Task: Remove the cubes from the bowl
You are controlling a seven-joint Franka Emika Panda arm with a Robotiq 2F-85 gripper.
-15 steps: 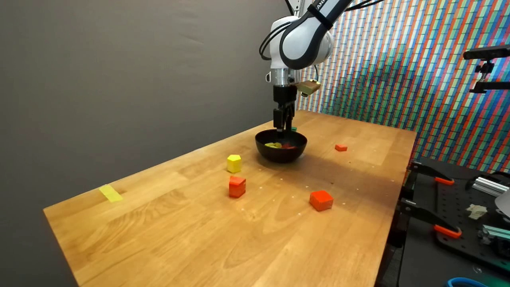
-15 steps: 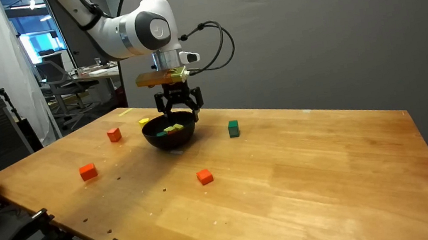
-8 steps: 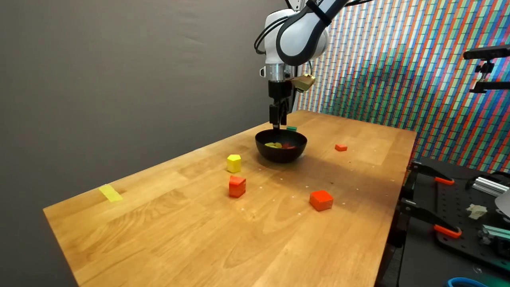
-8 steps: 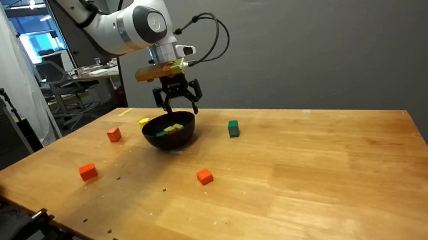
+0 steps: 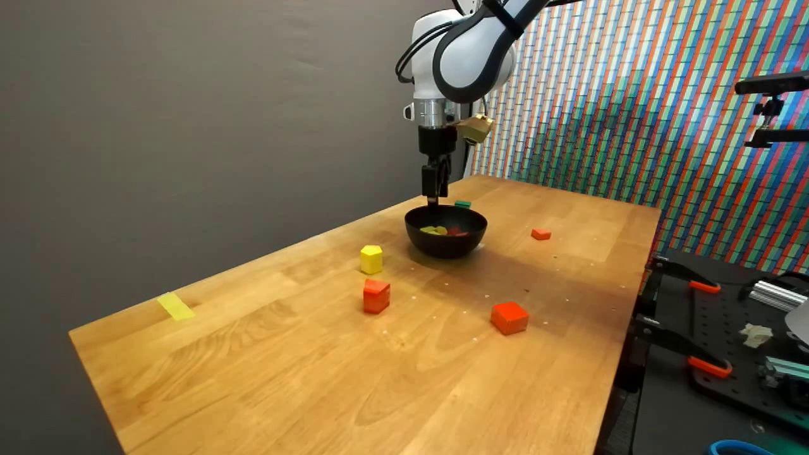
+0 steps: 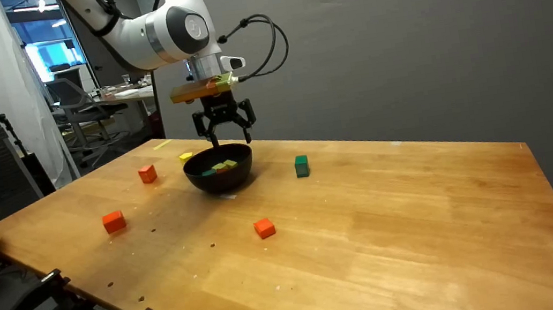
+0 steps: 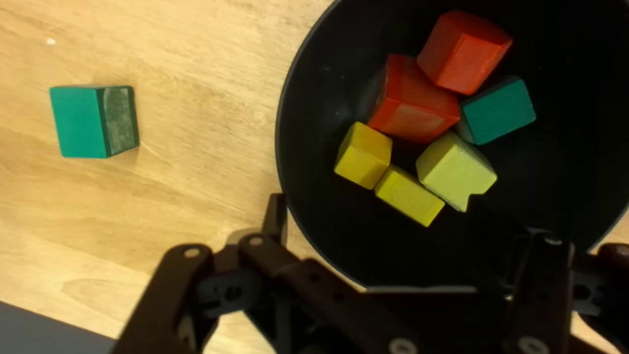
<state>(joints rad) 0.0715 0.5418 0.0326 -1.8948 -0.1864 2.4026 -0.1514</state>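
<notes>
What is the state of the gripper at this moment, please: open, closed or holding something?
Gripper: open, its jaws wide apart, holding nothing.

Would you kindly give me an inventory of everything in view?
table: one, light brown, central
bowl: one, black, on table
red cubes: two, red, in bowl
yellow cubes: three, yellow, one paler, in bowl
green cube: one, green, in bowl
loose orange cubes: three, orange, on table
loose yellow block: one, yellow, on table
loose green cube: one, green, on table
strip: one, yellow, flat on table
clamps: two, black and orange, beside table
wall: one, grey, behind table
patterned screen: one, multicoloured, beyond table
chair: at least one, grey, background
arm: one, white and black, above bowl
tool: one, black, open near bowl's rim
</notes>
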